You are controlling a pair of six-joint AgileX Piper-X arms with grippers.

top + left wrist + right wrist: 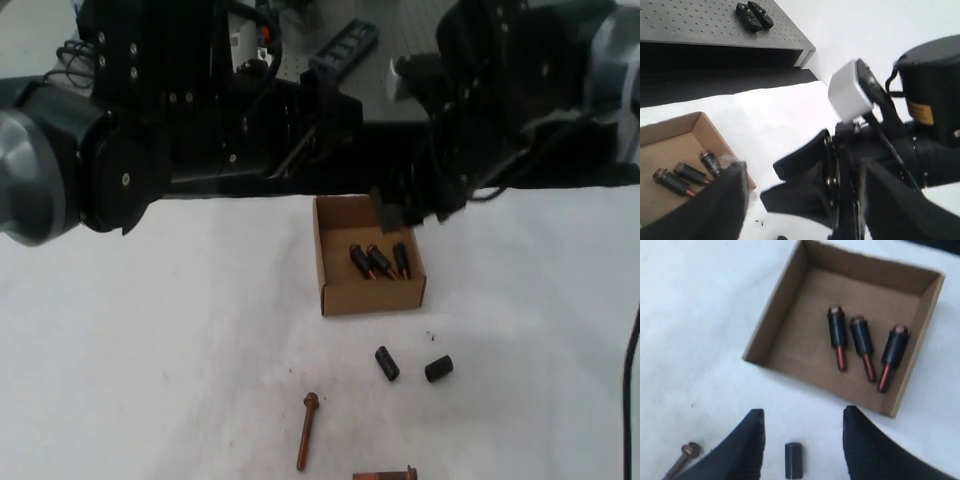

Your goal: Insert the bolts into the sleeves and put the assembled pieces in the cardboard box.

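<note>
The open cardboard box [330, 262] [774, 335] [670, 125] holds three bolts fitted into black sleeves [380, 261] [863, 342] [685, 172]. In front of it on the white cloth lie two loose black sleeves [387, 363] [438, 368] and a copper bolt [307, 430]; another bolt [385, 474] lies at the near edge. My right gripper [412, 212] [804, 412] [785, 177] hangs open over the box's far right corner, holding nothing; its view shows one sleeve [794, 460] and a bolt head [687, 452]. My left gripper [805, 205] is open, raised off to the left of the right one.
A black perforated plate [715, 25] [350, 50] with small dark parts stands behind the cloth. The left arm's bulky joints [60, 165] hang over the left half of the bench. White cloth [150, 330] lies bare to the left of the box.
</note>
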